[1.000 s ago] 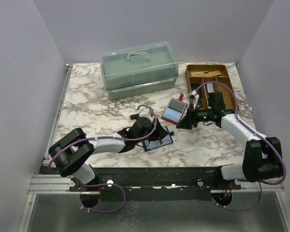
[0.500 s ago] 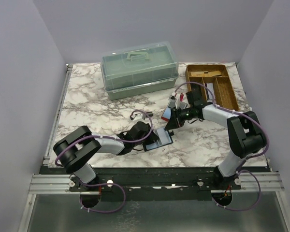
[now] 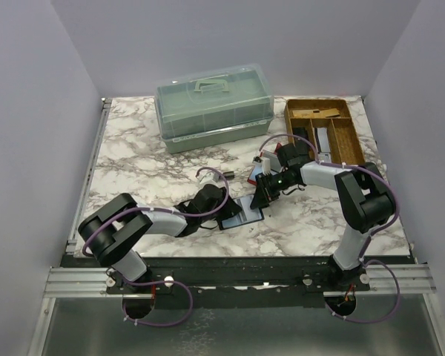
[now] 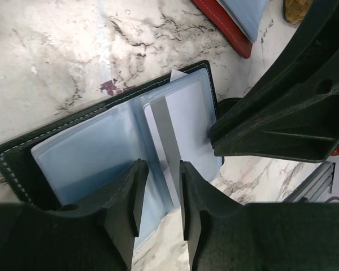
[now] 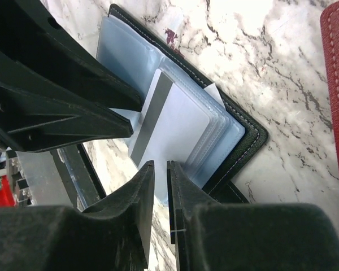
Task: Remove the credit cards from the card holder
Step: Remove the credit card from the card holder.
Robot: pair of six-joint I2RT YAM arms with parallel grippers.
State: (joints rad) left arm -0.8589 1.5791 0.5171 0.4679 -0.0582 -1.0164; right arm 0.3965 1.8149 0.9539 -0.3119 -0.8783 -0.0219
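Plastic, thin and glossy: the credit card [image 5: 175,121] is pale blue-grey with a silvery stripe down one long side, and it sits half out of a clear sleeve in the black card holder [image 5: 246,132], which lies open on the counter [image 3: 133,148]. I judge it light, stiff and slippery, too flat to lift off the surface, so the place to take it is the free short edge, pinched across its thickness and drawn straight out along the sleeve.

That free edge reaches right up to the tips of the right fingers [image 5: 144,192]. They stand almost together with only a narrow slit between them, and I cannot tell whether the card is nipped there. The left fingers [image 4: 137,186] are a little way apart, with the card's stripe running between them. They grip nothing that I can see, and whether they press on the holder is unclear.

More soft, pale blue sleeves [image 4: 85,152] lie to the outer side of the left fingers. Whether these have cards in them I cannot say.

Beyond both sets of fingers lies a red holder [image 4: 226,34], also showing a pale sleeve. Farther off stand a wooden tray [image 3: 348,137] of compartments with small items too unclear to name, and a lidded green box [image 3: 215,107], shut.
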